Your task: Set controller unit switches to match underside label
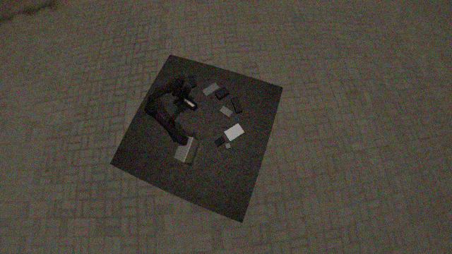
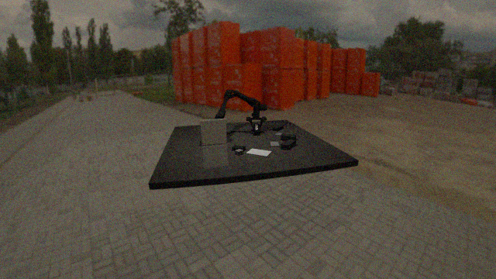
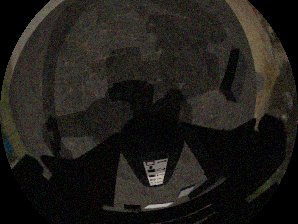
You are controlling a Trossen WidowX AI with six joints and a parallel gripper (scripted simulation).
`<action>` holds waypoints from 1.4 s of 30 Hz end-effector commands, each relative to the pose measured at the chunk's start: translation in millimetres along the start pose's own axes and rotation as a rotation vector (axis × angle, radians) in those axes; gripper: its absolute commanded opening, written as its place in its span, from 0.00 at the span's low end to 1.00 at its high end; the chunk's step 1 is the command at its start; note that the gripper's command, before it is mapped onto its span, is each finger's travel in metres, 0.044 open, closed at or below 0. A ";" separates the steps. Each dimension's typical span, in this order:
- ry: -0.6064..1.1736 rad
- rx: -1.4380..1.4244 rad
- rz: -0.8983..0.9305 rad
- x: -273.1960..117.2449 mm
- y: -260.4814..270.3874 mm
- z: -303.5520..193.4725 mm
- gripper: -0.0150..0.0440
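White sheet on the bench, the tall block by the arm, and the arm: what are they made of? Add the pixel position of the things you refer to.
White sheet (image 1: 234, 132) (image 2: 259, 152): paper or thin plastic, matte; flat, evenly pale.
Tall block (image 1: 183, 152) (image 2: 214, 132): plain grey, dull; painted board or metal, can't tell.
Arm (image 1: 163, 116) (image 2: 244, 97): black, probably coated metal or plastic; dark, little shine.

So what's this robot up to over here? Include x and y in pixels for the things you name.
The arm's gripper (image 1: 183, 98) (image 2: 256, 125) (image 3: 149, 131) is at a dark unit (image 1: 193, 106) (image 2: 256, 133) (image 3: 139, 162), which seems to be between its fingers, though how firmly is hard to tell. A pale printed label (image 1: 189, 103) (image 2: 256, 127) (image 3: 156, 172) shows on the unit, so it looks tipped up for reading. It isn't flat on the bench (image 1: 212, 176) (image 2: 194, 170) (image 3: 130, 195) yet, and the switches can't be made out.
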State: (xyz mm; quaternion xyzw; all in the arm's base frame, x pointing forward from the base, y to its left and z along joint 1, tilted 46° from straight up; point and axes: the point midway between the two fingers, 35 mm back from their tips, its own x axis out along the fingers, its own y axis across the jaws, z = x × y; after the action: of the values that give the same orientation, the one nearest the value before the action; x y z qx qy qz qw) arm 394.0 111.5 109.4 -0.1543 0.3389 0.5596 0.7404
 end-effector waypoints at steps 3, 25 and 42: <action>0.014 0.013 -0.002 5.3 -0.5 -4.2 0.83; 0.013 0.013 -0.001 22.2 -0.5 0.2 0.83; -0.001 0.004 0.003 25.0 0.2 5.6 0.96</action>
State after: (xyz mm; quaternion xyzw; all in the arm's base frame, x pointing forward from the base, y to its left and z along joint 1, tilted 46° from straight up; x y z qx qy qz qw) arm 399.2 133.0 96.5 -0.1522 0.3400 0.5602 0.7399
